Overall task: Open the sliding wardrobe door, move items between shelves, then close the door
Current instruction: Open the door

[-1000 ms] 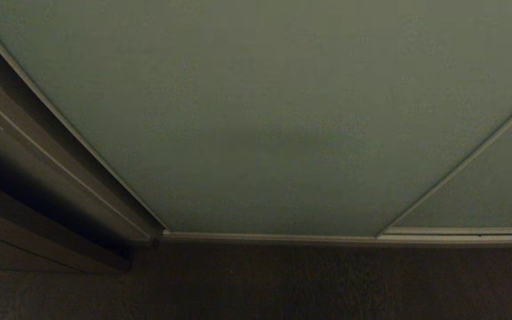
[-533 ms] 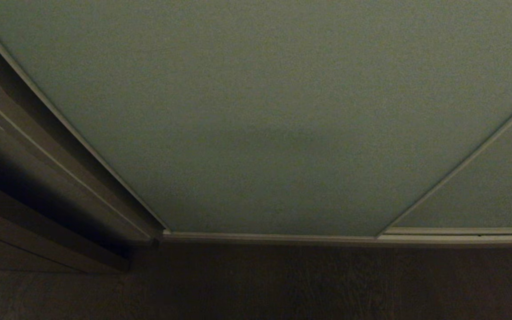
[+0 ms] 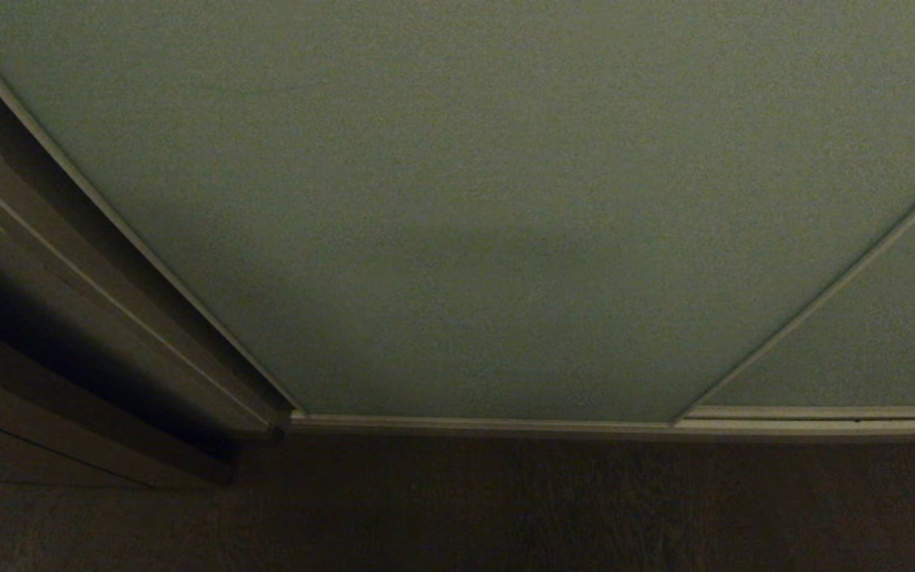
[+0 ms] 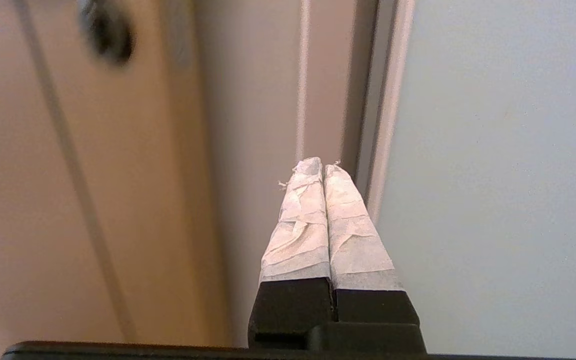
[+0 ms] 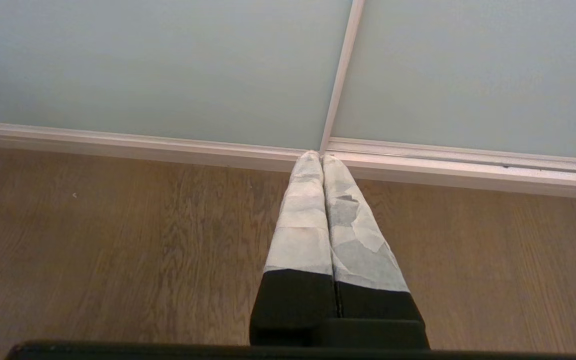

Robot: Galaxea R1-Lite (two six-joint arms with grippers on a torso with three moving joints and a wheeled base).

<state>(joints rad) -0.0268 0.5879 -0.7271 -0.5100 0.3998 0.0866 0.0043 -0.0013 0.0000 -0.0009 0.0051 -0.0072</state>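
The sliding wardrobe door [image 3: 465, 199] fills the head view as a pale grey-green panel, closed, with a slim pale frame along its bottom rail. Neither arm shows in the head view. My left gripper [image 4: 324, 167] is shut and empty, its taped fingers [image 4: 298, 225] pointing at the door's pale side frame [image 4: 385, 125], with the door panel [image 4: 493, 175] beside it. My right gripper [image 5: 321, 157] is also shut and empty, held low over the wooden floor and pointing at the door's bottom rail [image 5: 168, 147]. The items and the shelves are hidden.
A dark brown wooden door frame [image 3: 68, 318] stands to the left of the wardrobe. A second pale panel [image 3: 886, 334] overlaps at the right. Wooden floor [image 3: 505, 508] runs along the front. A tan wooden panel [image 4: 68, 200] with a dark round fitting [image 4: 110, 30] shows beside the left gripper.
The head view is unchanged: the door stays closed and no arm has come into it.
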